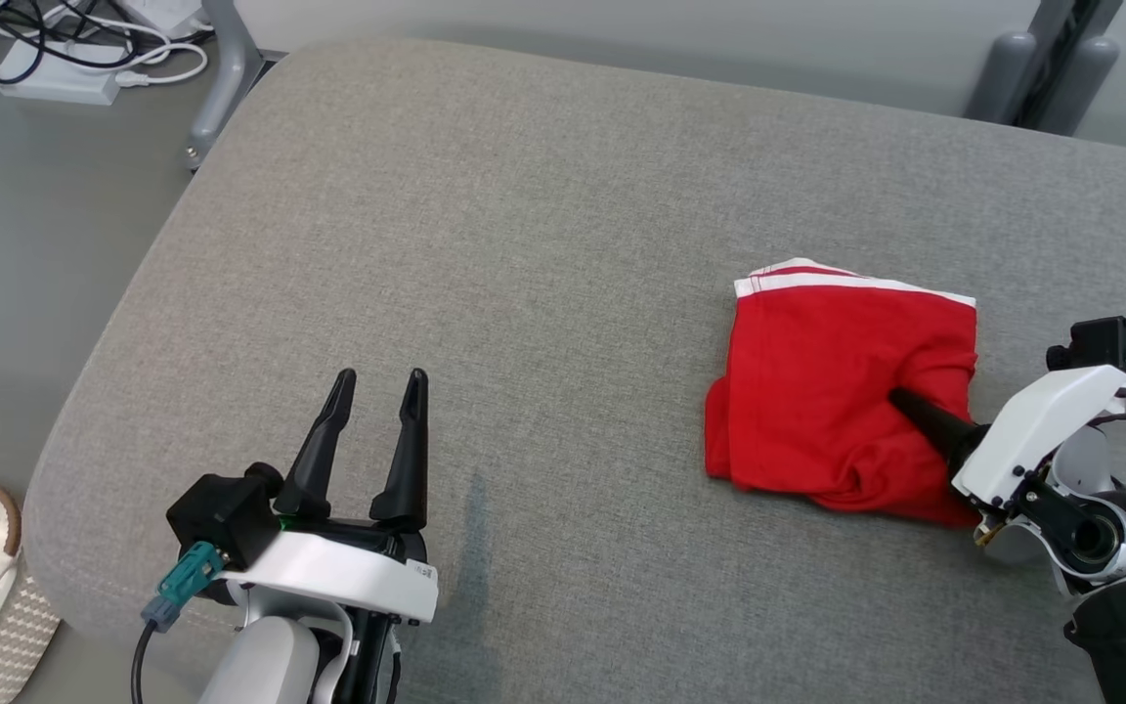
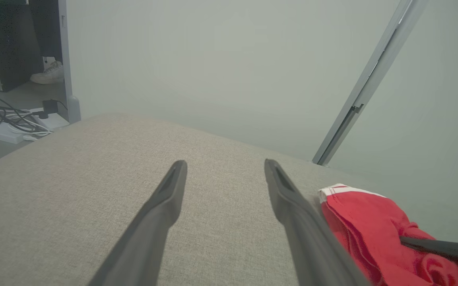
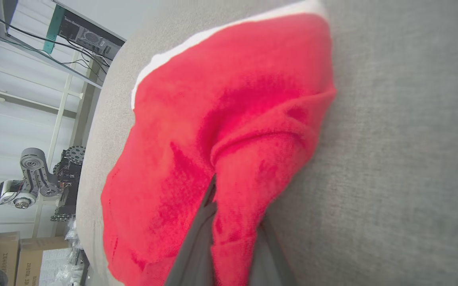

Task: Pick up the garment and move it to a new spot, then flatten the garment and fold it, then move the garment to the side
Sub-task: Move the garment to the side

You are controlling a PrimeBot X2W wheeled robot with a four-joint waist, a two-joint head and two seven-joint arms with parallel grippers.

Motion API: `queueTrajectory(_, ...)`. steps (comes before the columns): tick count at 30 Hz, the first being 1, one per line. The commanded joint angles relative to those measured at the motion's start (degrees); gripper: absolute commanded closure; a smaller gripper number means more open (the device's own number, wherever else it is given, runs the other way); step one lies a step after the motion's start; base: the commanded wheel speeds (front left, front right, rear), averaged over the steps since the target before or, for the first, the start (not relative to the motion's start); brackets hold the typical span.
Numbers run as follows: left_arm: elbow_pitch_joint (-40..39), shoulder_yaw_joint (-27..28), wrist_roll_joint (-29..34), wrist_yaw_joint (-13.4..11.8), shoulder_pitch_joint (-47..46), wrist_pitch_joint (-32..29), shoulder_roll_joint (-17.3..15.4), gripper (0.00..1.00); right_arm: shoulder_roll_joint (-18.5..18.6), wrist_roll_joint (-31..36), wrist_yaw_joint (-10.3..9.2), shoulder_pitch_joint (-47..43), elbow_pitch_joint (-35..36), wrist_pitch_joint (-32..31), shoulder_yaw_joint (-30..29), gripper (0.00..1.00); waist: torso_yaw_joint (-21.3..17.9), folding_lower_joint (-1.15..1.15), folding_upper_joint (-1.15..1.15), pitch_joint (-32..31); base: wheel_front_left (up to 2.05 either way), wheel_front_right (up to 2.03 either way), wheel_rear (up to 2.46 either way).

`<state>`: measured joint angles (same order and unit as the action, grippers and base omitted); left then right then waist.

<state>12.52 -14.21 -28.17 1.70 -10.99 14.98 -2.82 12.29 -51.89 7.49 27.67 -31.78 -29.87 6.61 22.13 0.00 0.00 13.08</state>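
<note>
Garment (image 1: 837, 381) roughly folded, frame right; right hand (image 1: 900, 399) pinches its raised fold, likely to lift; left hand (image 1: 381, 378) open, idle lower left.

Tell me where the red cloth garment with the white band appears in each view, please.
Head view: the red cloth garment with a white band lies right of centre.
Left wrist view: lower right corner.
Right wrist view: centre, very large.
Shared landmark: the grey fabric-covered table top under it.
</note>
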Motion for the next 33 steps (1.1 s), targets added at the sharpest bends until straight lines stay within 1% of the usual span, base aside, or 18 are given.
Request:
queueTrajectory(1, 0.09, 0.18, 0.53, -0.03, 0.02, 0.17, -0.25, 0.00, 0.90, -0.65, -0.01, -0.42, 0.48, 1.19, 0.60, 1.00, -0.77, 0.00, 0.00, -0.69, 0.00, 0.00, 0.00)
queueTrajectory(3, 0.10, 0.24, 0.61, -0.01, 0.08, 0.17, -0.25, 0.00, 1.19, -0.74, -0.01, -0.57, 0.73, 1.58, 1.03, 1.00, -1.10, 0.00, 0.00, -0.93, 0.00, 0.00, 0.00)
queueTrajectory(7, -0.02, 0.53, 1.21, 0.28, 0.57, 0.17, -0.24, 0.00, 3.24, -0.59, -0.01, -1.37, 1.88, 2.74, 3.76, 1.00, -2.97, 0.00, 0.00, -2.04, 0.00, 0.00, 0.00)
queueTrajectory(12, -0.25, 0.96, 2.11, 0.69, 0.82, 0.17, -0.23, 0.00, 7.65, 2.84, -0.01, -1.11, 4.89, 5.15, 9.19, 1.00, -6.48, 0.00, 0.00, -2.65, 0.00, 0.00, 0.00)
queueTrajectory(14, -0.30, 1.00, 2.35, 0.78, 0.53, 0.16, -0.24, 0.00, 10.54, 5.45, -0.01, -0.40, 7.77, 7.32, 13.05, 1.00, -8.13, 0.00, 0.00, -2.44, 0.00, 0.00, 0.00)
queueTrajectory(17, -0.40, 0.81, 2.72, 1.13, -0.18, 0.17, -0.20, 0.00, 14.54, 7.46, -0.02, 0.34, 11.55, 10.32, 17.74, 1.00, -10.84, 0.00, 0.00, -1.80, 0.00, 0.00, 0.00)
queueTrajectory(21, -0.55, 0.24, 3.07, 1.36, -1.45, 0.17, -0.26, 0.00, 19.64, 8.83, -0.02, 2.60, 15.69, 12.69, 22.29, 1.00, -14.42, 0.00, 0.00, -0.57, 0.00, 0.00, 0.00)
queueTrajectory(25, -0.84, -0.48, 3.46, 1.76, -3.29, 0.17, -0.22, 0.00, 23.85, 7.90, -0.02, 4.96, 18.23, 12.82, 23.91, 1.00, -17.83, 0.00, 0.00, 1.31, 0.00, 0.00, 0.00)
queueTrajectory(29, -1.06, -1.83, 4.15, 2.22, -5.81, 0.16, -0.26, 0.00, 28.55, 7.43, -0.02, 7.66, 20.44, 12.24, 24.32, 1.00, -20.25, 0.00, 0.00, 3.97, 0.00, 0.00, 0.00)
queueTrajectory(30, -1.05, -2.48, 4.20, 2.37, -6.66, 0.17, -0.25, 0.00, 29.97, 7.68, -0.02, 8.25, 20.97, 12.39, 24.31, 1.00, -20.53, 0.00, 0.00, 4.73, 0.00, 0.00, 0.00)
queueTrajectory(31, -0.63, -4.15, 4.86, 2.96, -8.31, 0.17, -0.23, 0.00, 33.27, 8.42, -0.02, 9.24, 21.57, 12.25, 24.51, 1.00, -20.91, 0.00, 0.00, 6.35, 0.00, 0.00, 0.00)
queueTrajectory(33, -0.47, -5.67, 5.24, 3.38, -10.16, 0.16, -0.25, 0.00, 36.17, 8.15, -0.02, 10.22, 21.83, 12.40, 23.94, 1.00, -21.06, 0.00, 0.00, 8.12, 0.00, 0.00, 0.00)
